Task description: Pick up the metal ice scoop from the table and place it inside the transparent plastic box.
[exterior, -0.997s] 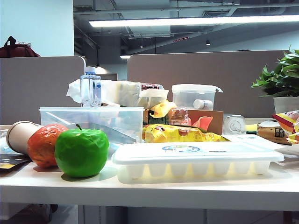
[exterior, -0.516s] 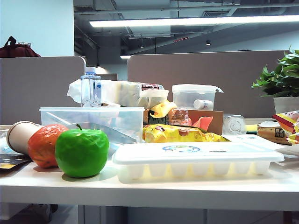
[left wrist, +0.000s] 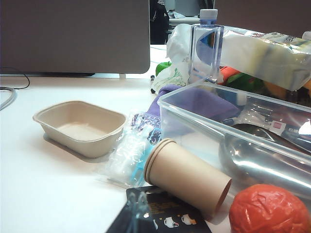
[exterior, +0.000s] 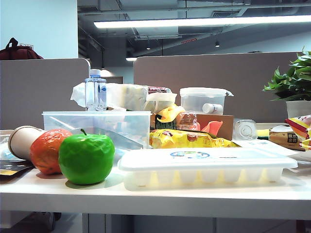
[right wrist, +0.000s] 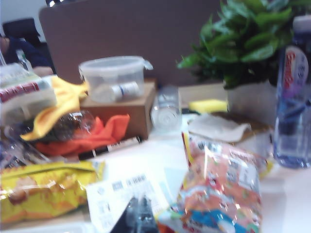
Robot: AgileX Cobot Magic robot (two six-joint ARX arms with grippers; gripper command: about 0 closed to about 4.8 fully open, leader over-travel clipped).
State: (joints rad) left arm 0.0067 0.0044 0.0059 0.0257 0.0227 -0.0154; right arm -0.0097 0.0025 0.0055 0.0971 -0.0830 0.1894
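Two things matter here, and they are already together: the metal ice scoop (left wrist: 252,162) lies inside the transparent plastic box (exterior: 97,115), its broad shiny blade pressed low against the frosted near wall. From the exterior view it shows as a grey slanted shape (exterior: 119,137) through the plastic. In front of the box sit a green apple (exterior: 86,158), a crinkled orange-red ball (exterior: 46,150) touching it, and a tan paper cup (exterior: 19,141) tipped on its side. The white ice-cube tray (exterior: 204,167) stretches across the front right of the table. A water bottle (exterior: 95,91) stands behind the box, and a beige pulp tray (left wrist: 80,126) rests apart on bare table.

The right gripper (right wrist: 139,213) shows as dark fingertips pinched together with nothing between them, over a barcoded white sheet (right wrist: 129,189), between a yellow snack bag (right wrist: 46,187) and a pink packet (right wrist: 221,189). The left gripper's fingertips show close together over the black packet.
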